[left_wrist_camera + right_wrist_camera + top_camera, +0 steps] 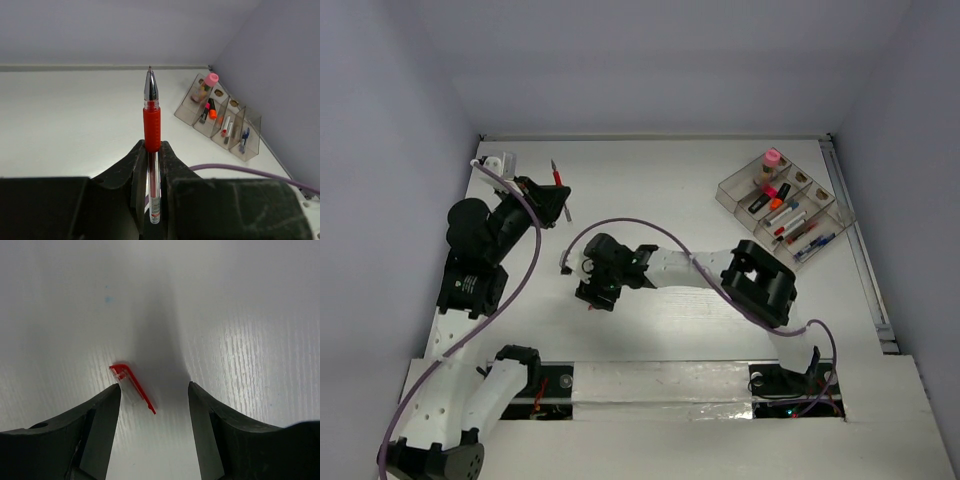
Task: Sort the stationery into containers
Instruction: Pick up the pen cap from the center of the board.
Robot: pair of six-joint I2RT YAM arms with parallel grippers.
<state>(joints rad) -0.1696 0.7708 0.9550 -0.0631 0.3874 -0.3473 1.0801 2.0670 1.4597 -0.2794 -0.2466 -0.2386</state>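
While the left gripper (151, 146) is clamping a red pen (151, 122), the open right gripper (154, 386) is straddling a red pen cap (131, 382), lying toward nine o'clock.

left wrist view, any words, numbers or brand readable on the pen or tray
None legible.
The clear-barrelled red pen in the left hand has a pale label with marks too blurred to read.
The clear plastic organiser tray shows no readable text.
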